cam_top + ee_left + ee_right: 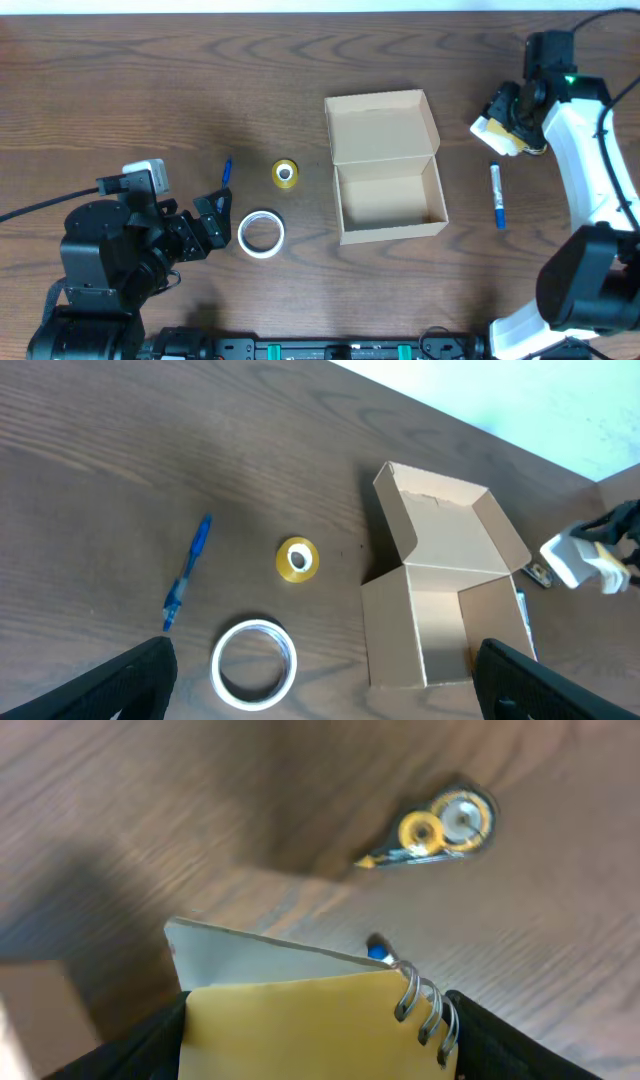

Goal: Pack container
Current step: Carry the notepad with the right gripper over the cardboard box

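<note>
Container [390, 195] — left of right end effector [505, 128]

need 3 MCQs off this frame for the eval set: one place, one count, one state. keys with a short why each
1. Where is the yellow roll?
A) in the box
B) right of the box
C) on the table, between the blue pen and the box

2. How many pens lie on the table?
A) one
B) two
C) four

3. What state is the box in?
A) open, empty
B) closed
C) open, a roll inside

Key:
1 C: it sits on bare wood, with the blue pen on one side and the box on the other.
2 B: the blue pen left of the box, and a white-and-blue pen right of it.
3 A: the lid flap is folded back and only the cardboard floor shows.
</note>
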You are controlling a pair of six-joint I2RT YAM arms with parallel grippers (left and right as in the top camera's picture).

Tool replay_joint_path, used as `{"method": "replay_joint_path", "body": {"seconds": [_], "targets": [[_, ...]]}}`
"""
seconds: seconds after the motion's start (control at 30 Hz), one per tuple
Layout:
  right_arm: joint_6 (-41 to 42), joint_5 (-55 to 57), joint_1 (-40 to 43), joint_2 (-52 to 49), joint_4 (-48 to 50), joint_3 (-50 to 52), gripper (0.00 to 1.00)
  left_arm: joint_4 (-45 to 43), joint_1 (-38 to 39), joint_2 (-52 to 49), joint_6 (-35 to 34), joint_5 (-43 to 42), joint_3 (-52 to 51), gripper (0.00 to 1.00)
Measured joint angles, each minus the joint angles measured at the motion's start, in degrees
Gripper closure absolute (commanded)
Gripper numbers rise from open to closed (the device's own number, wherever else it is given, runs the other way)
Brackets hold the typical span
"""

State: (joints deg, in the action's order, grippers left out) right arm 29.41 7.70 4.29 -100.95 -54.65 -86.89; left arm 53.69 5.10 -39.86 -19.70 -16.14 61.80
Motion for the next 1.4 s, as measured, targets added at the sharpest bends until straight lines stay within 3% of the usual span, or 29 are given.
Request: {"method": "replay_joint_path", "body": {"seconds": [0.4, 1.0, 1.17, 1.4], "targets": [[-9.53, -0.02, -14.01, 4.81, -7.04, -5.31, 0.29, 0.04, 0.00, 0.00, 0.02, 0.02, 0.00, 0.05], [-7.37, 3.85, -26.75, 8.57, -18.82, -5.75, 0.29, 2.89, 0.00, 0.00, 0.26, 0.39, 0.00, 0.05], [-6.62, 4.52, -29.40, 8.61, -18.62, -5.25, 0.28, 2.93, 0.00, 0.00, 0.52, 1.11, 0.00, 0.05], [-5.49, 4.79, -30.62, 8.66, -14.53, 3.30, 0.27, 2.91, 0.00, 0.00, 1.75, 1.68, 0.00, 0.05]]}}
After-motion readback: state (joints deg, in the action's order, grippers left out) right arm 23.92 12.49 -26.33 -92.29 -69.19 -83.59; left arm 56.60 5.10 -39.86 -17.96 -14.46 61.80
